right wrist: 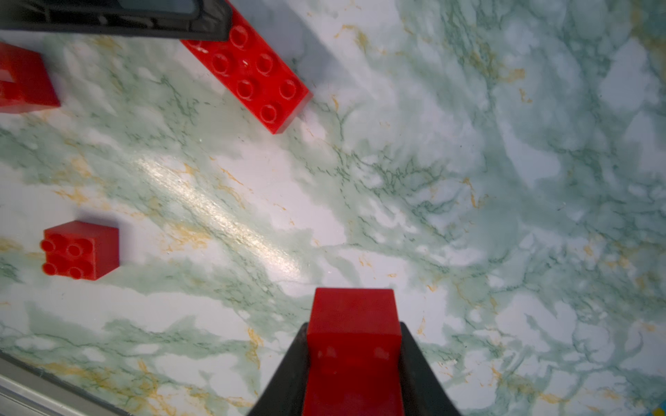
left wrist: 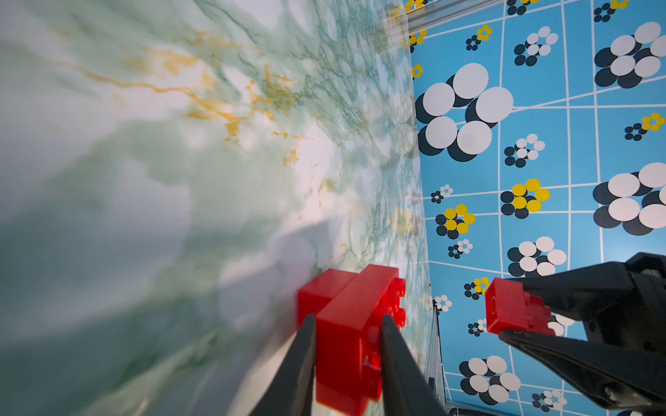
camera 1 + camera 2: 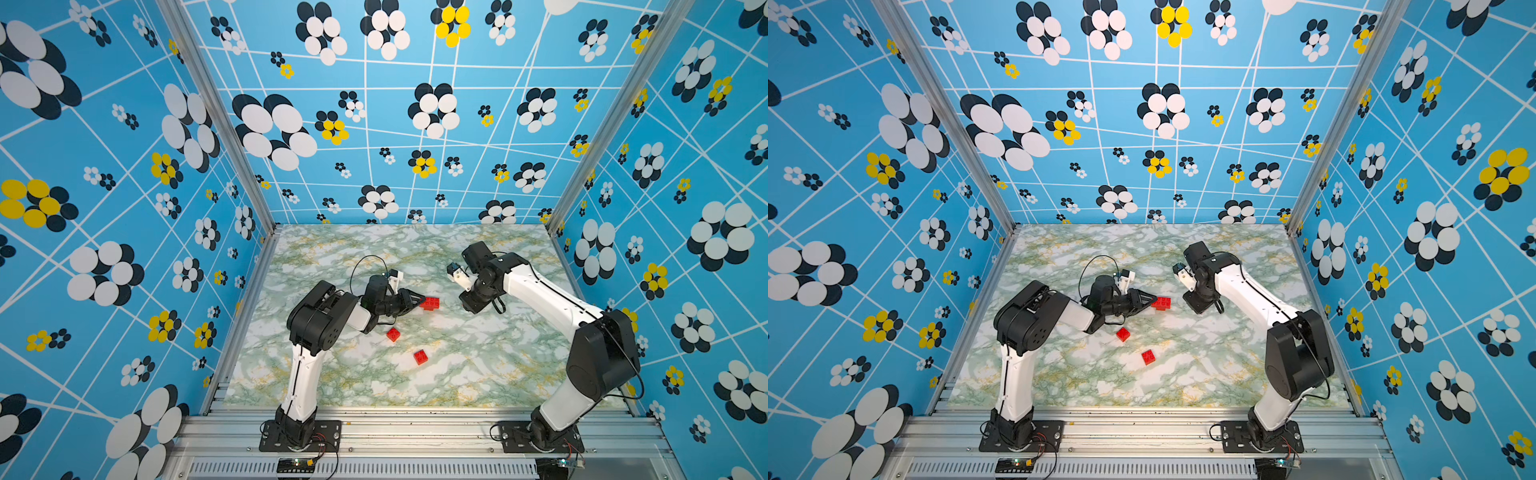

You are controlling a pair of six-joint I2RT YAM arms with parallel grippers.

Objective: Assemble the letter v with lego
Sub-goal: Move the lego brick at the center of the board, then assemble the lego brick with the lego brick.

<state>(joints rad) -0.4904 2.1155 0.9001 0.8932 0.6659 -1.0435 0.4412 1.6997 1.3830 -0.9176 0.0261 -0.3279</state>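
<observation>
Long lego brick point(image 3: 430, 302): one, mid-worktop point(image 3: 478, 365), small brick point(image 2: 319, 291) joined.
Loose small bricks point(image 3: 392, 333): two, nearer.
Left pincer point(image 2: 349, 318): clamped on long lego brick.
Right pincer point(image 1: 354, 326): clamped on fourth small brick point(image 1: 353, 306), above worktop.

No text, label, brand, number or sign legible in any view. Stud tops of the lego point(image 1: 248, 72), seen close from the right wrist: any embossing too blurred to read. Circuit boards point(image 3: 297, 464) at near frame edge: markings too small to tell.
</observation>
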